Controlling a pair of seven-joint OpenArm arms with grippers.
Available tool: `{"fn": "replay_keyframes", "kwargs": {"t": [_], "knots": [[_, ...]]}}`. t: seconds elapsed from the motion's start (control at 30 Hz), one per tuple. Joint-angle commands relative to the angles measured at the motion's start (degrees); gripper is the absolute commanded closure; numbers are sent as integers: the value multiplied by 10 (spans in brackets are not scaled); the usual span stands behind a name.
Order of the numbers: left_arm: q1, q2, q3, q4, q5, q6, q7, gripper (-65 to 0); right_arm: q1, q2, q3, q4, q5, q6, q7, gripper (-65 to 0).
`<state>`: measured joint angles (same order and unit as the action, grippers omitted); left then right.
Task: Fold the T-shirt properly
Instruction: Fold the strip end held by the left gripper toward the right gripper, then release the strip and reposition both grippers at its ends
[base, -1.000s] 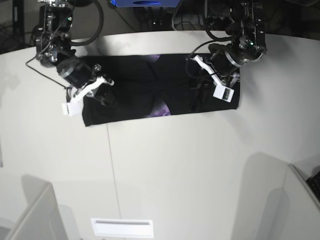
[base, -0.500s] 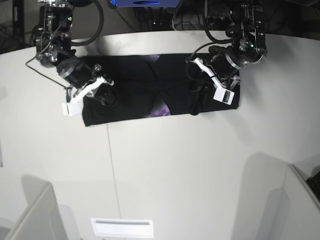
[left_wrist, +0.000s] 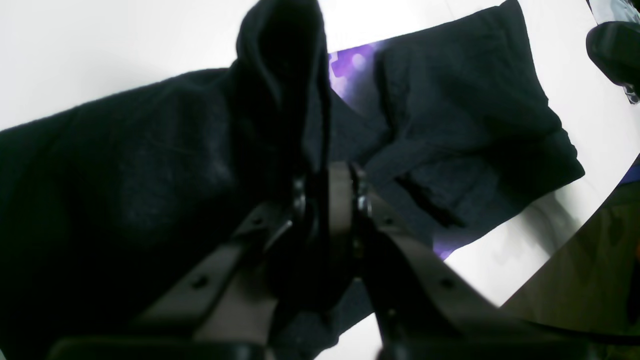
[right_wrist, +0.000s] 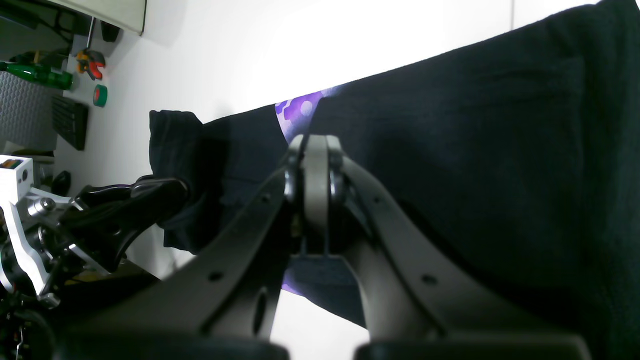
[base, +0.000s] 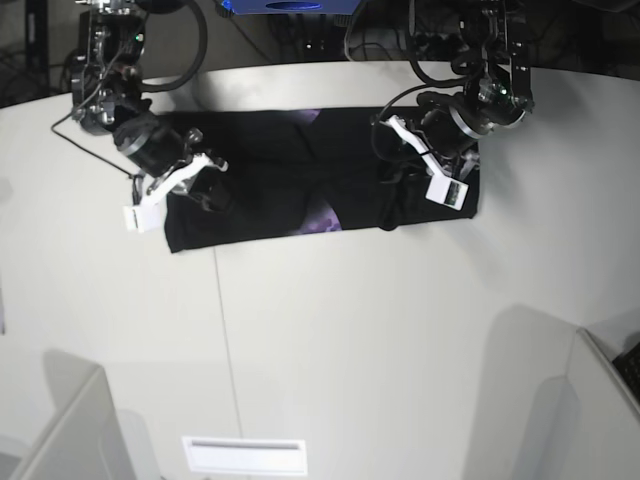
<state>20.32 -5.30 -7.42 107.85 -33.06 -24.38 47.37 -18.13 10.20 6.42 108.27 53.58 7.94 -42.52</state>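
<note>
White table (base: 380, 340), broad and pale, with a thin seam running from near the cloth toward the near edge; dark clutter of cables and stands beyond its far edge; low grey partitions at the near left and near right corners.

T-shirt (base: 290, 185): large, black, lying as a long folded band across the far part of the table, left to right; a small patch of purple print (base: 322, 220) showing at its near edge about the middle, and another sliver at the far edge; right end bunched and lifted where it is held.

Left arm, at the right of the base view, black with white fittings, reaching down onto the right end of the band; left gripper (left_wrist: 327, 200) closed on a raised fold of the T-shirt, black cloth standing up between the jaws in the left wrist view.

Right arm, at the left of the base view, resting over the left end of the band; right gripper (right_wrist: 314, 165) with its jaws fully together; whether any cloth is caught between them cannot be told.

Green bottle (right_wrist: 37, 75), small, off the table in the right wrist view.
</note>
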Motion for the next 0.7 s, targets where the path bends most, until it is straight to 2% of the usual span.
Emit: {"fn": "replay_keyframes", "kwargs": {"t": [0.0, 0.17, 0.37, 0.43, 0.53, 0.67], "knots": [[-1, -3, 0, 9, -10, -5, -13, 0, 4, 3, 3, 8, 11, 5, 10, 0], [-1, -3, 0, 9, -9, -5, -13, -3, 4, 2, 3, 8, 11, 5, 10, 0], [-2, -3, 0, 9, -9, -5, -13, -314, 4, 2, 3, 8, 11, 5, 10, 0], [-2, -2, 0, 9, -9, -5, -13, -392, 4, 2, 3, 8, 11, 5, 10, 0], [-2, -1, 0, 9, -10, -5, -13, -454, 4, 2, 3, 8, 11, 5, 10, 0], [-9, -2, 25, 9, -10, -5, -13, -457, 4, 2, 3, 8, 11, 5, 10, 0]]}}
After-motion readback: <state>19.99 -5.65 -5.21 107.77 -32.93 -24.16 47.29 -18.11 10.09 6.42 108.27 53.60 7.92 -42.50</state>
